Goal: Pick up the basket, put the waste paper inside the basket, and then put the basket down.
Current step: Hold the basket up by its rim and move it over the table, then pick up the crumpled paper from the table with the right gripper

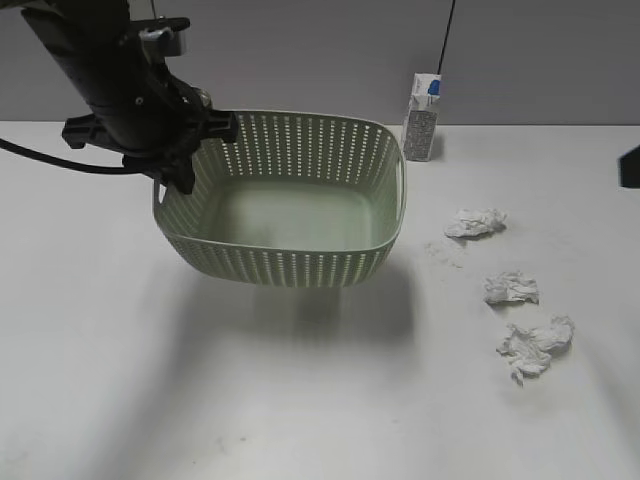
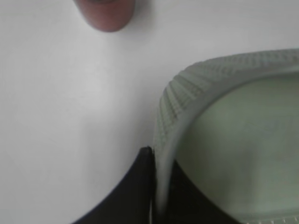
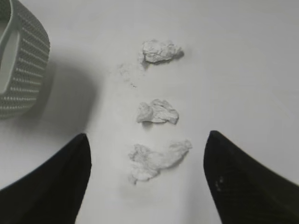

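The pale green basket hangs tilted above the table, its shadow below it. My left gripper is shut on the basket's left rim; the left wrist view shows the rim pinched between the black fingers. Three wads of white waste paper lie on the table to the right: far, middle, near. My right gripper is open above the table with the near wad between its fingers, the middle wad and far wad beyond. The basket's side shows at the left of that view.
A white-and-blue carton stands upright behind the basket's right corner. A round reddish object sits at the top edge of the left wrist view. A dark part of the right arm shows at the right edge.
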Motion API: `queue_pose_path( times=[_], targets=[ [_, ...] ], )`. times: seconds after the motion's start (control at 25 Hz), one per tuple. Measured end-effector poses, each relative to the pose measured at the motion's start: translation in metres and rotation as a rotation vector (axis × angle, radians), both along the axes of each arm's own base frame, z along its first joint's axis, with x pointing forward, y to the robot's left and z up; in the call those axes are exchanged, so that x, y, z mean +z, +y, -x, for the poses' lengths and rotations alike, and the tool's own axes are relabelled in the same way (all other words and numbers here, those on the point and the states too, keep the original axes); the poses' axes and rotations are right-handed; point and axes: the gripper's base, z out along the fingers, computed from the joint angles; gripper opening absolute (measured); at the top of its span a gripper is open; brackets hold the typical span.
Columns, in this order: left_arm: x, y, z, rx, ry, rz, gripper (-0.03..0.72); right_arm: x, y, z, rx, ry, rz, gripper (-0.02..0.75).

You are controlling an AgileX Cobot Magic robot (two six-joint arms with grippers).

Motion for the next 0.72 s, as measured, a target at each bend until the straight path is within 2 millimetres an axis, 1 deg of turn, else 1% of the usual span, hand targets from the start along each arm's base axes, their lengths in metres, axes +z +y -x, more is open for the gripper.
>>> queue_pose_path(
  times=[0.04, 0.16, 0.2, 0.28, 0.32, 0.36, 0.44, 0.52, 0.56, 0.64, 0.72],
  targets=[
    [-0.001, 0.0, 0.0, 0.0, 0.001, -0.001, 0.0, -0.004, 0.003, -0.017, 0.009, 0.03, -0.008, 0.563],
    [-0.004, 0.0, -0.002, -0.004, 0.003, -0.015, 0.0, -0.029, 0.015, -0.071, 0.045, 0.153, -0.017, 0.562],
    [-0.005, 0.0, -0.002, -0.006, 0.001, -0.019, 0.0, -0.034, 0.019, -0.087, 0.057, 0.168, -0.016, 0.562],
    [-0.005, 0.001, -0.002, -0.009, -0.003, -0.029, 0.0, -0.052, 0.028, -0.117, 0.089, 0.217, 0.003, 0.562],
    [-0.005, 0.001, -0.002, -0.01, -0.004, -0.031, 0.0, -0.057, 0.034, -0.13, 0.107, 0.223, 0.016, 0.562],
    [-0.005, 0.001, -0.002, -0.01, -0.005, -0.033, 0.0, -0.066, 0.042, -0.144, 0.131, 0.235, 0.04, 0.562],
    [-0.005, 0.002, -0.002, -0.011, -0.005, -0.035, 0.0, -0.086, 0.056, -0.167, 0.18, 0.256, 0.103, 0.562],
    [-0.005, 0.002, -0.002, -0.011, -0.005, -0.036, 0.0, -0.101, 0.064, -0.188, 0.203, 0.256, 0.157, 0.562],
    [-0.005, 0.002, -0.002, -0.012, -0.004, -0.036, 0.0, -0.111, 0.067, -0.197, 0.202, 0.269, 0.172, 0.562],
    [-0.005, 0.002, -0.002, -0.012, -0.004, -0.036, 0.0, -0.124, 0.07, -0.214, 0.187, 0.278, 0.193, 0.562],
    [-0.005, 0.002, -0.002, -0.012, -0.003, -0.037, 0.0, -0.139, 0.071, -0.226, 0.177, 0.298, 0.212, 0.562]
  ],
)
